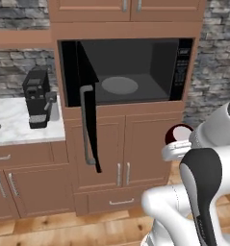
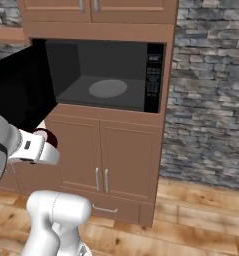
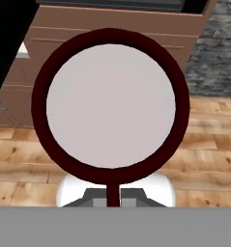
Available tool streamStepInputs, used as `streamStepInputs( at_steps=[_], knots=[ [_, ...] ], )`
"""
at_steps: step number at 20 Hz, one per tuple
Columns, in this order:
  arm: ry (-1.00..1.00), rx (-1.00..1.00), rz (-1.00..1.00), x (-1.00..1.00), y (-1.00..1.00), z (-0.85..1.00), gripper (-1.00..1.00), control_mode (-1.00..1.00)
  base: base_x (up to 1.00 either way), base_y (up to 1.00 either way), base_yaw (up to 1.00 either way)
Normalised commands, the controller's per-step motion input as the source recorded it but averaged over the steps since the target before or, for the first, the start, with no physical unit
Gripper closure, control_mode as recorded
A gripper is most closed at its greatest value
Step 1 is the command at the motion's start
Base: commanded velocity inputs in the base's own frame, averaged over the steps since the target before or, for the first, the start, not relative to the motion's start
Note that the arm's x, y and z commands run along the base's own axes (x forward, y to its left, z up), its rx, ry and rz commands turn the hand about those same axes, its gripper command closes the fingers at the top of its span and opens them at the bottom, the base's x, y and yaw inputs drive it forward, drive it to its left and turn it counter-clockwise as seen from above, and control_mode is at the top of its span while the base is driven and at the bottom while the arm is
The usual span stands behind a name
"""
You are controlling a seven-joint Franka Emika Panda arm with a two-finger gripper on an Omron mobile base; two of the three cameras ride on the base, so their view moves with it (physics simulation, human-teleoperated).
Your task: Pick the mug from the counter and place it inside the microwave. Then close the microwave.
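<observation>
A simulated kitchen with brown wooden cabinets, a grey stone wall and a plank floor surrounds the scene. The microwave (image 1: 128, 72) sits built into a tall cabinet column, its door (image 1: 87, 113) swung wide open to the left so that the long grey bar handle (image 1: 86, 126) faces outward and the round grey turntable (image 1: 120, 85) lies bare inside the dark cavity. To the left, the counter (image 1: 13, 122), a white marble slab, carries a small black coffee machine (image 1: 38, 97) near its right end. The mug (image 3: 110, 106), dark red with a pale inside, is off the counter and held in the air in front of the lower cabinet doors, below the level of the microwave opening and to its right in the left base view. The gripper (image 1: 176, 146) is closed on the mug; in the hand view the mug's round mouth faces the camera, with its handle pointing down toward the fingers.
</observation>
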Motion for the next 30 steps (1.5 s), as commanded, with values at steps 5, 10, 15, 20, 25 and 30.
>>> streamStepInputs(
  at_steps=[5,10,15,20,25,30],
  knots=[
    [0.00,0.00,0.00,0.00,0.00,0.00,1.00,1.00,0.42,-0.29,0.00],
    [0.00,0.00,0.00,0.00,0.00,0.00,1.00,1.00,0.64,-0.02,0.00],
    [0.00,0.00,0.00,0.00,0.00,0.00,1.00,1.00,0.46,0.00,0.00],
    [0.00,0.00,0.00,0.00,0.00,0.00,1.00,1.00,0.24,0.02,0.00],
    [0.00,0.00,0.00,0.00,0.00,0.00,1.00,1.00,0.00,0.08,0.00],
    [0.00,0.00,0.00,0.00,0.00,0.00,1.00,1.00,0.00,0.00,0.00]
  ],
)
